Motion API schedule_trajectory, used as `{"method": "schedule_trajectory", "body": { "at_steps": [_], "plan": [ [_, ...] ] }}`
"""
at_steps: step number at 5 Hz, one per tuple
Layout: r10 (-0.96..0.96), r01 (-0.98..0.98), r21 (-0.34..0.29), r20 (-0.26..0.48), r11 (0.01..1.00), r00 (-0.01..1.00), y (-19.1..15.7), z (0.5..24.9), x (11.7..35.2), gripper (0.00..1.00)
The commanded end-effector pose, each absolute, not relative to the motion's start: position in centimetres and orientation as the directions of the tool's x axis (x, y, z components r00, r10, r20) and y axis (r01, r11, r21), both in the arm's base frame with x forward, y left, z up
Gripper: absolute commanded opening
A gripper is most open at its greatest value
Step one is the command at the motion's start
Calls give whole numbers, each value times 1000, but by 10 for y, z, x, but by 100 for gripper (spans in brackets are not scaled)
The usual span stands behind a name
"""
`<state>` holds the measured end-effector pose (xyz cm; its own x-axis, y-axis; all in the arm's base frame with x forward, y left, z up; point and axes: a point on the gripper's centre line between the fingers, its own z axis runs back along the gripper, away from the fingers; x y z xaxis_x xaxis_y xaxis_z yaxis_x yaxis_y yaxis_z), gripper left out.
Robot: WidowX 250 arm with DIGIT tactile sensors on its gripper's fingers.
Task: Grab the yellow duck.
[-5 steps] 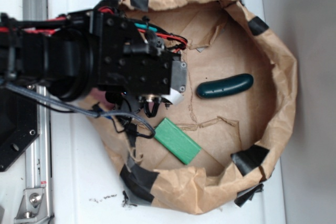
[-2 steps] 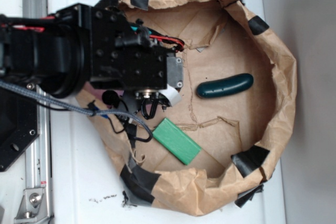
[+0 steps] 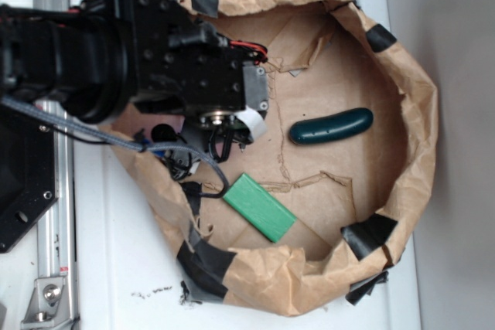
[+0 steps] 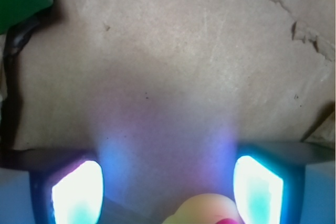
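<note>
A: What is seen of the surroundings?
B: A brown paper nest [image 3: 418, 113] on a white table [image 3: 139, 268].

A: And the yellow duck [image 4: 205, 211]?
B: Only the wrist view shows it, at the bottom edge, between the parted fingers [image 4: 79, 192] of the gripper [image 4: 168, 190], nearer the palm than the tips.

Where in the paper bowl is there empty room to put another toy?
Bare paper lies between the cucumber and green block, and past the cucumber toward the paper wall. It is crowded under the arm, where the pincer straddles the yellow duck.
</note>
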<state>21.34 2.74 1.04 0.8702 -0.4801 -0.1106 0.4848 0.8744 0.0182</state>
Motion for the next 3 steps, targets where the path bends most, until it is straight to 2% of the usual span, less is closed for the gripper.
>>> {"method": "schedule_trajectory", "body": {
  "at_steps": [1,3],
  "plan": [
    [-392,400,54,-109,915,913,45,5,208,0],
    [-406,415,68,-118,907,906,42,8,210,0]
  ]
}}
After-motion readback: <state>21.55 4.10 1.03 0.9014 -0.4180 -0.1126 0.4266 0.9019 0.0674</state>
